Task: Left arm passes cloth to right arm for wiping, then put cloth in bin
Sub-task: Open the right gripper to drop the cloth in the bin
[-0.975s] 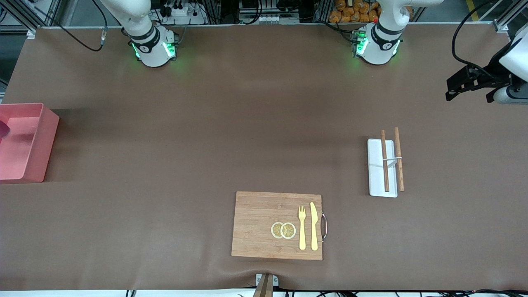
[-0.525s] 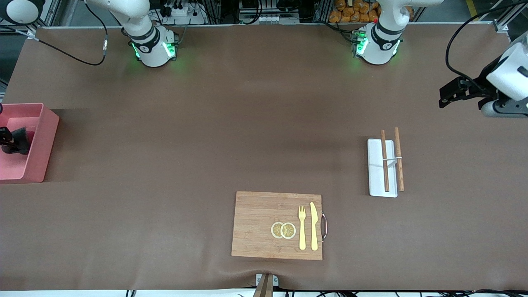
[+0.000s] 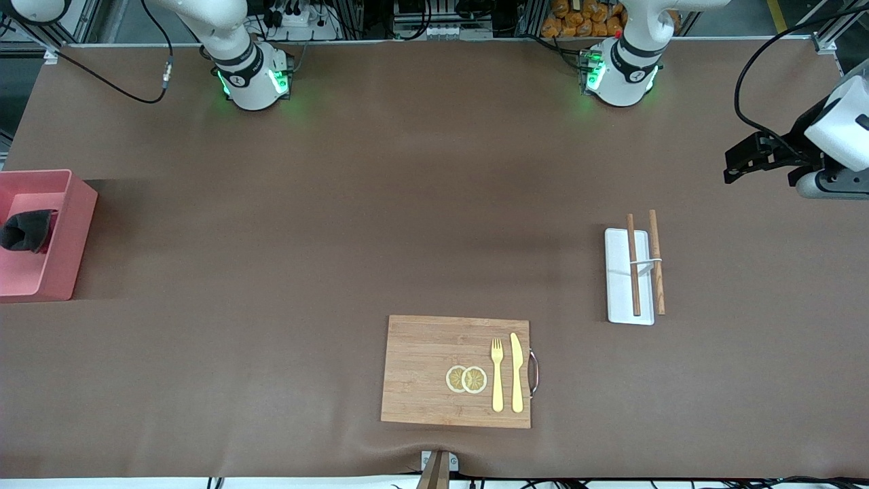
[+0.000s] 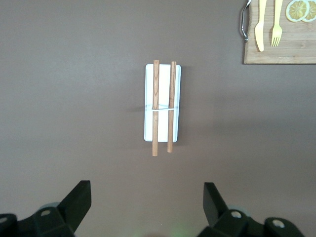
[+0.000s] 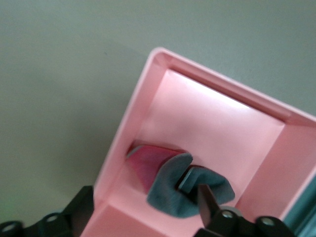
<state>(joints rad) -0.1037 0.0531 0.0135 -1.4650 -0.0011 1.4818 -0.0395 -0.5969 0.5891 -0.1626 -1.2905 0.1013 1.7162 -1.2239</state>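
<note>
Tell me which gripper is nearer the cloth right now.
Right. The right gripper hangs open just over the cloth lying in the bin; the left gripper waits open above the bare table at the left arm's end, near the white tray.

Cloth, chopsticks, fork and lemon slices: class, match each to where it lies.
Things:
1. cloth
2. chopsticks
3. fork
4. lemon slices

Places:
A. across the white tray
B. on the cutting board, beside the knife
C. in the bin
D. on the cutting board, round pair

Pairs: 1-C, 2-A, 3-B, 4-D
</note>
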